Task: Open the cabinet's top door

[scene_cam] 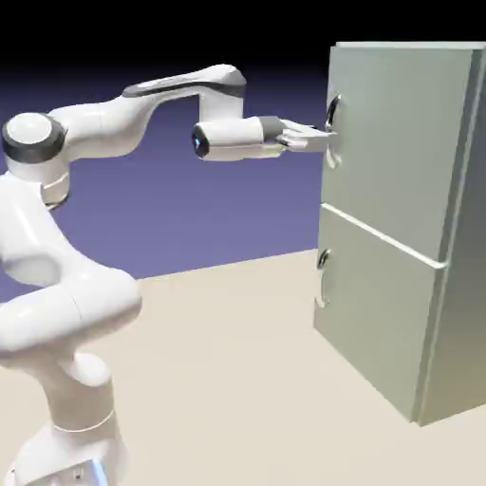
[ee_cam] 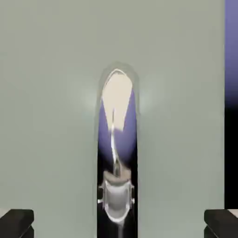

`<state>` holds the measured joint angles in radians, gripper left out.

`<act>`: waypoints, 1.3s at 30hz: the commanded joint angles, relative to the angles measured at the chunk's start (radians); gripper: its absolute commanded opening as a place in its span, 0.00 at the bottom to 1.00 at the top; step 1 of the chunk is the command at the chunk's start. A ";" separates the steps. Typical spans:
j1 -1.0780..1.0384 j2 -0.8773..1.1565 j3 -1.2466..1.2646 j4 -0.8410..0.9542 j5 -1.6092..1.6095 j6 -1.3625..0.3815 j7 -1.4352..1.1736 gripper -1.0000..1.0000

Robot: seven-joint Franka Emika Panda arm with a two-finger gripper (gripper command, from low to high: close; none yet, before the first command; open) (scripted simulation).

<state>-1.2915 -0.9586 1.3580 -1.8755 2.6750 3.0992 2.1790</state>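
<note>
My gripper (ee_cam: 119, 224) stands wide, holding nothing I can see, its fingers either side of the curved handle (ee_cam: 116, 197) near the top door's free edge. If it closes off-centre, one finger could push the handle aside; a shallow grip could slip when the top door (scene_cam: 403, 142) is pulled.

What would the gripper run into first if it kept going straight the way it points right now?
Most likely the handle of the top door, which lies between the open fingertips of the gripper, with the door's flat panel right behind; the exact gap is hard to judge.
</note>
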 commanded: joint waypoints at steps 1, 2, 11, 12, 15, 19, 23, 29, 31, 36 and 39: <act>0.000 0.000 0.000 0.000 0.000 0.000 0.000 0.00; 0.034 0.002 -0.023 -0.036 -0.003 -0.027 -0.007 0.00; 0.359 0.020 -0.258 -0.350 -0.080 -0.270 -0.053 0.00; 0.396 0.020 -0.287 -0.383 -0.095 -0.296 -0.055 0.00; 0.504 0.013 -0.383 -0.483 -0.153 -0.379 -0.054 0.00; 0.643 -0.014 -0.526 -0.616 -0.256 -0.501 -0.040 0.00; 0.750 -0.056 -0.671 -0.731 -0.378 -0.626 -0.017 0.00; 0.842 -0.122 -0.889 -0.862 -0.585 -0.823 0.014 0.00; 0.857 -0.139 -0.961 -0.893 -0.657 -0.890 0.021 0.00; 0.865 -0.156 -1.143 -0.938 -0.841 -1.062 0.026 0.00; 0.859 -0.145 -1.251 -0.944 -0.952 -1.168 0.020 0.00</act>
<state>-0.4328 -1.1032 0.1066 -2.8191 1.7231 1.9326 2.1991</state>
